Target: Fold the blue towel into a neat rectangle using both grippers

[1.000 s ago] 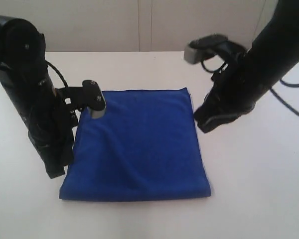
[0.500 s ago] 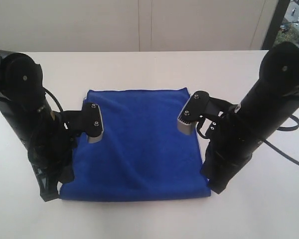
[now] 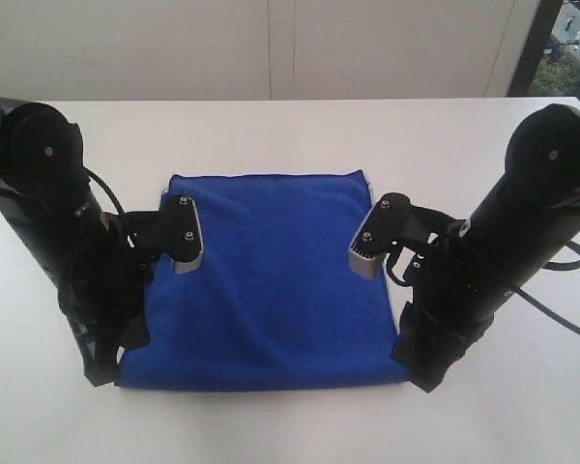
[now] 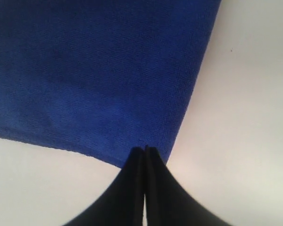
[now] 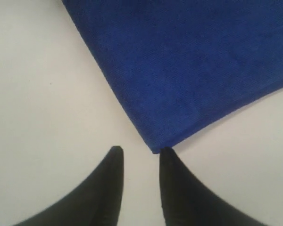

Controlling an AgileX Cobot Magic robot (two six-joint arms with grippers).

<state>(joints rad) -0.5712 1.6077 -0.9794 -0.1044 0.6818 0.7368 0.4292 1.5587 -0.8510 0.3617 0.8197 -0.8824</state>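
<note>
Exterior view: the blue towel (image 3: 271, 271) lies flat on the white surface (image 3: 290, 126) between the two arms. The left hand (image 3: 101, 372) is down at one of its near corners and the right hand (image 3: 425, 377) at the other. Both hands point down at the surface, each just outside a side edge of the cloth.

In the left wrist view, the left hand (image 4: 145, 149) is clenched, its two black fingers (image 4: 127, 188) pressed together with no gap. Their tips sit right at the corner of the towel (image 4: 94, 70), which spreads away ahead of them. I cannot tell whether any cloth is pinched between them. Bare surface (image 4: 245, 117) lies to either side of the fingers.

In the right wrist view, the right hand (image 5: 140, 149) is released, its fingers (image 5: 108, 188) standing apart. The towel's (image 5: 203, 61) corner points into the gap, just ahead of the tips and touching or nearly touching one of them. Nothing is held. The surface (image 5: 47, 84) shows beside and between the fingers.
</note>
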